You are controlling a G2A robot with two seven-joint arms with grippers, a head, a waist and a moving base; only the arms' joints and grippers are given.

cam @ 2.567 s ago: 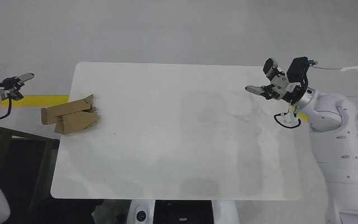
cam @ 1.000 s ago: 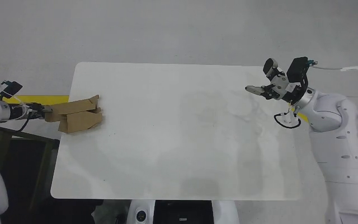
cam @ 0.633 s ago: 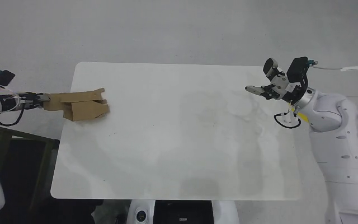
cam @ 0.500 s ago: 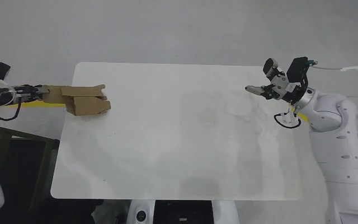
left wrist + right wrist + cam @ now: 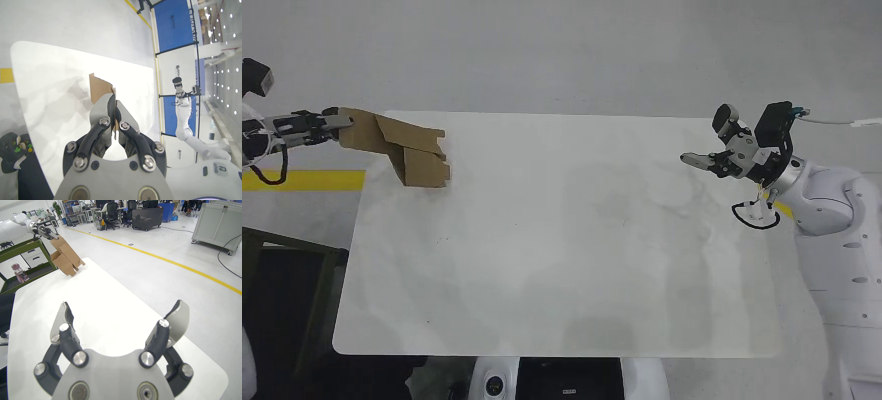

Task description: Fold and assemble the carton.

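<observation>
Left gripper [image 5: 342, 123] carried carton [image 5: 404, 148] toward table's [image 5: 572, 260] far corner.

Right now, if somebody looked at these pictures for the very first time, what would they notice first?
First comes the brown carton with its loose flaps, pinched by one edge in the left hand at the far left corner of the white table. Next comes the right hand, wide open with nothing in it, by the table's right edge.
</observation>
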